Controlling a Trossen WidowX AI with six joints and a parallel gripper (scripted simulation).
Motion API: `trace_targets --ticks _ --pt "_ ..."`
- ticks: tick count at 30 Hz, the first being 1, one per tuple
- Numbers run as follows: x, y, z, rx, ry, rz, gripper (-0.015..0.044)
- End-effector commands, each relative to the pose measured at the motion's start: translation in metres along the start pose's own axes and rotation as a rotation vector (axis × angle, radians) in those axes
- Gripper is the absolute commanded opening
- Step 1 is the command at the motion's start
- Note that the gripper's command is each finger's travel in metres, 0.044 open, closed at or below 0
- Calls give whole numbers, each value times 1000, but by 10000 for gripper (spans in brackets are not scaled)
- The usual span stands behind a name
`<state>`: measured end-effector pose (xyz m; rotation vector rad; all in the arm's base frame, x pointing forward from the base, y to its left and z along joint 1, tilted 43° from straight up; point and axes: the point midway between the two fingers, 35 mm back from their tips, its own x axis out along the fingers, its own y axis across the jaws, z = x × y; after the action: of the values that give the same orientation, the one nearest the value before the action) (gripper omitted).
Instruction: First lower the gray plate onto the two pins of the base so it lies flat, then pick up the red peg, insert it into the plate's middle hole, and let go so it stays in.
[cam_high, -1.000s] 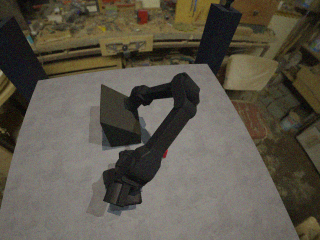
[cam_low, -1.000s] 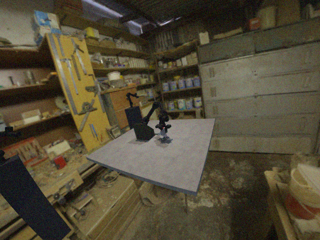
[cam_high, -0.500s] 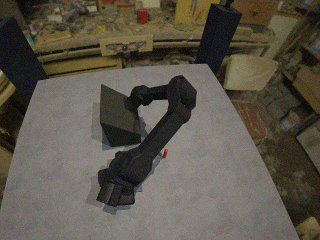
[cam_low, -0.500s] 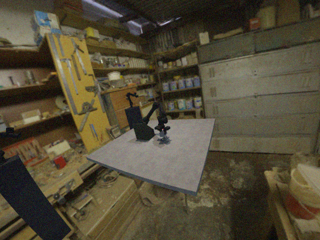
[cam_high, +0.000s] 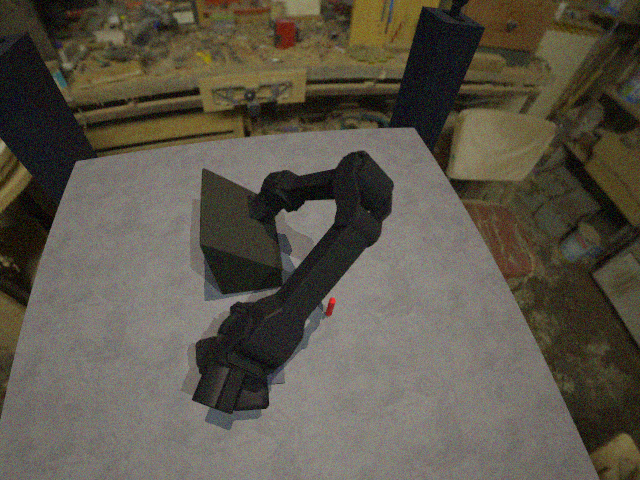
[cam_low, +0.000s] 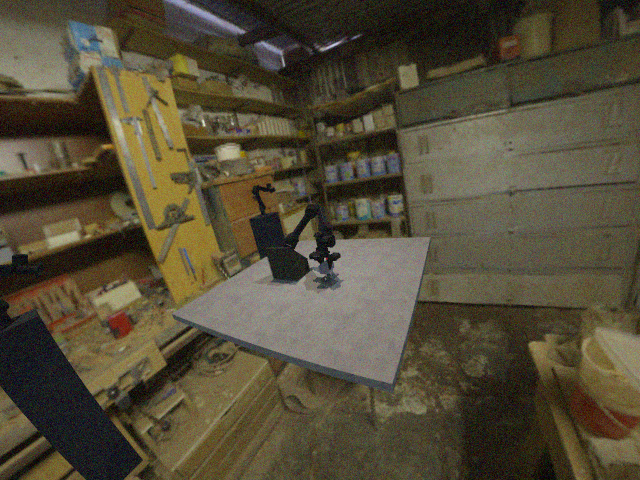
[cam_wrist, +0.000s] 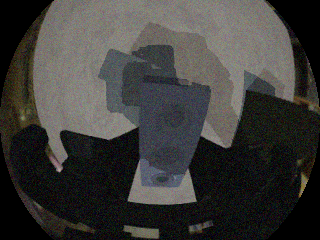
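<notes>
My gripper (cam_high: 232, 388) (cam_low: 325, 261) (cam_wrist: 164, 130) is shut on the gray plate. The plate (cam_wrist: 175, 137) shows blue-gray and holed in the wrist view, low over the table, held across its width by the dark fingers. In the top view the gripper covers nearly all of it. The base and its two pins are hidden beneath the plate and gripper, so I cannot tell whether plate and pins touch or line up. The red peg (cam_high: 330, 306) stands in the top view, to the right of the arm's lower link and away from the gripper.
A dark wedge-shaped block (cam_high: 235, 222) (cam_low: 287, 264) (cam_wrist: 280, 125) stands behind the gripper, under the arm's mount. The arm reaches over the gray table (cam_high: 413, 361) (cam_low: 351, 315). Dark shadows fall around the plate. Dark pillars (cam_high: 436, 72) stand beyond the table's far edge.
</notes>
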<state>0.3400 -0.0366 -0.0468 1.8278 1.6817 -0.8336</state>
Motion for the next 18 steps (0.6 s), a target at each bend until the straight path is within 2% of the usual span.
trace_targets --ticks 1,18 --pt "-1 0 2 5 -3 3 0" --pt "15 0 3 5 -2 3 0"
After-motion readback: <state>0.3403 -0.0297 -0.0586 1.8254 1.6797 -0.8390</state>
